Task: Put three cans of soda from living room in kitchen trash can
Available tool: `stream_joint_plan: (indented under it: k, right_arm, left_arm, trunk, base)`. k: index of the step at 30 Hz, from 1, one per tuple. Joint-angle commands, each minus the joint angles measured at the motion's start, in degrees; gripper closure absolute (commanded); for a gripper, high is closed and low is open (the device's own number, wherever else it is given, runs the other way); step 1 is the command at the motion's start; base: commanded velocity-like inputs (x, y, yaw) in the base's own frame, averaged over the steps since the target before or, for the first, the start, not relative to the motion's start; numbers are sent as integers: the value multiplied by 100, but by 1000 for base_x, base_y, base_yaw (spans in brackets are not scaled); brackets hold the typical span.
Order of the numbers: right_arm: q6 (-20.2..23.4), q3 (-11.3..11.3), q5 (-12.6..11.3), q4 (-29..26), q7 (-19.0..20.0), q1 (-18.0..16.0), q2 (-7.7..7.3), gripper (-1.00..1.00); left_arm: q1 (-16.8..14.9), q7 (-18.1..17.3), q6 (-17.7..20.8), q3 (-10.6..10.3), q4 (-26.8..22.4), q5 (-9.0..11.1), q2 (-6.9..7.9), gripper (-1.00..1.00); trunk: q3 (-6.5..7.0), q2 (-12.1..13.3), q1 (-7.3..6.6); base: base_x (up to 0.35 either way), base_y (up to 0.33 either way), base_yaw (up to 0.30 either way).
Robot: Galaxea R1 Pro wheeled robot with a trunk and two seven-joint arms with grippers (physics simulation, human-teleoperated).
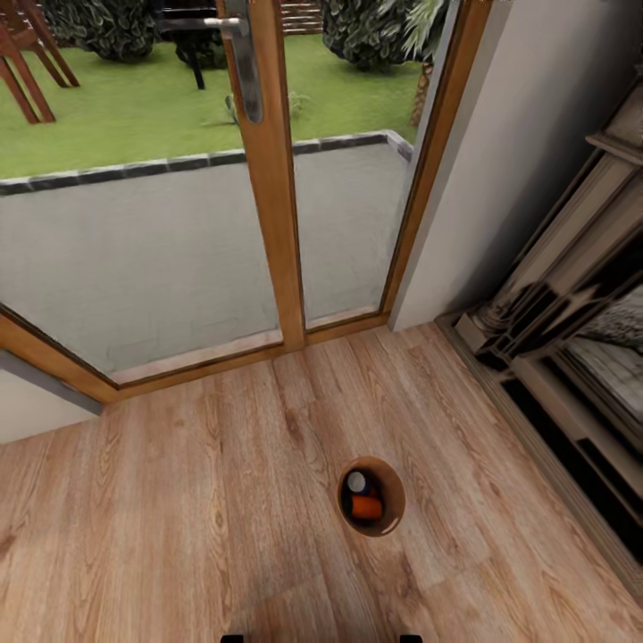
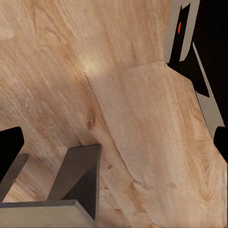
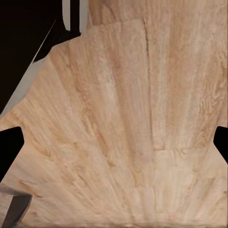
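Since the glass door (image 1: 259,179) fills the far left and middle, the tash can (image 1: 396,500) sits on the wood floor (image 1: 161,536) in front of it, with an orange can (image 1: 366,507) and a silver-topped can (image 1: 357,482) inside. A third can isn't visible, so I'd guess it's not quite finished. In both wrist views the dark fingertips sit at opposite edges with only floor between, so both sets of jaws look spread and empty.

The left gripper (image 2: 114,142) points down at the floor, its two dark fingertips (image 2: 10,145) spread wide apart with nothing between them. The right gripper (image 3: 114,147) hangs the same way, fingertips (image 3: 9,149) parted wide and empty. Both arms sit tucked low, close to the body.
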Motion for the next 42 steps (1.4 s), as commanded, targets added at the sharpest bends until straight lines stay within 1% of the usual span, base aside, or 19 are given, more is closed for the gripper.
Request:
stream_joint_plan:
  k: [1, 10, 16, 18, 20, 24, 26, 28, 29, 36, 39, 42]
  right_arm:
    - [-2, -3, 8, -1, 0, 29, 0, -100]
    - [-21, 9, 28, -1, 1, 192, -10, -100]
    - [-166, 14, 41, -4, -7, 241, 12, -100]
    - [-436, 13, 34, -17, -8, 244, 27, -100]
    - [-579, 7, 10, -22, -8, 246, 34, -100]
    - [-676, -6, -16, -25, -13, 247, 40, -100]
    - [-699, -49, -22, -26, -37, 247, 42, -100]
    - [-709, -131, -25, -27, -115, 245, 47, -100]
    - [-716, -188, -24, -27, -282, 246, 48, -100]
    - [-721, -240, -28, -27, -697, 245, 66, -100]
    - [-722, -257, -28, -25, -935, 243, 88, -100]
    - [-722, -262, -28, -22, -1027, 246, 91, -100]
  left_arm:
    - [-1, 0, 0, 5, 0, 8, -17, -100]
    - [-1, 0, -1, 9, -1, 17, -41, -100]
    - [-1, 0, -1, 10, -1, 25, -43, -100]
    - [-2, 0, 1, 7, -3, 23, -44, -100]
    - [-6, -1, 12, 4, -7, 21, -44, -100]
    - [-8, -6, 25, -4, -4, 10, -44, -100]
    - [-9, -7, 29, -6, -3, 6, -44, -100]
    - [-9, -8, 33, -10, -2, 0, -44, -100]
    - [-9, -8, 34, -13, -2, -4, -44, -100]
    - [-9, -9, 34, -31, -7, -17, -44, -100]
    - [-9, -9, 34, -40, -9, -31, -44, -100]
    - [-9, -9, 37, -41, -10, -37, -48, -100]
  trunk:
    - [19, 42, -22]
    - [180, 402, -220]
    - [288, 643, -352]
    - [288, 643, -352]
    - [288, 643, -352]
    - [288, 643, -352]
    - [288, 643, -352]
    - [288, 643, -352]
    - [288, 643, -352]
    - [288, 643, -352]
    - [288, 643, -352]
    - [288, 643, -352]
  base:
    - [0, 0, 0]
    - [0, 0, 0]
    - [0, 0, 0]
    - [0, 0, 0]
    - [0, 0, 0]
    - [0, 0, 0]
    - [0, 0, 0]
    - [0, 0, 0]
    - [0, 0, 0]
    - [0, 0, 0]
    - [0, 0, 0]
    - [0, 0, 0]
